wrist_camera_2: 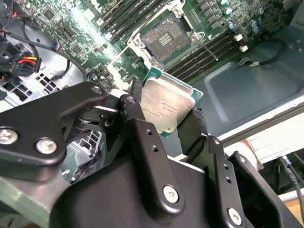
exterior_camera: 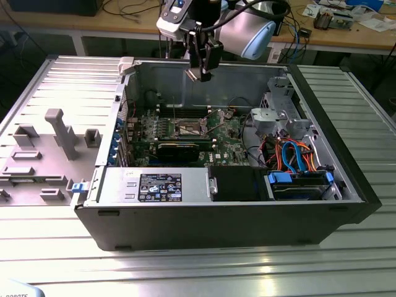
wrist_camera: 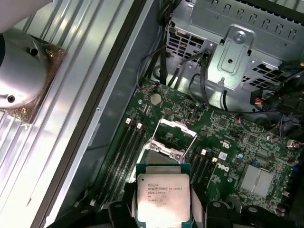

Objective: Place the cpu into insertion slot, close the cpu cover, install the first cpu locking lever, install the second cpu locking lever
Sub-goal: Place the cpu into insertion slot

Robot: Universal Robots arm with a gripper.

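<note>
My gripper hangs above the open computer case, over its rear wall, shut on the cpu. The cpu is a flat square chip with a silver top and green edge, pinched on two opposite sides between my black fingers. Below it on the green board lies the insertion slot, its dark centre uncovered. In the first wrist view the cpu sits just short of the insertion slot, and the cpu cover stands raised as a thin silver frame. A thin locking lever runs beside the slot.
Memory slots flank the socket. A long black card lies in front of it, with a grey power supply nearer still. The drive cage and coloured cables fill the exterior view's right. A grey fixture plate lies outside the case.
</note>
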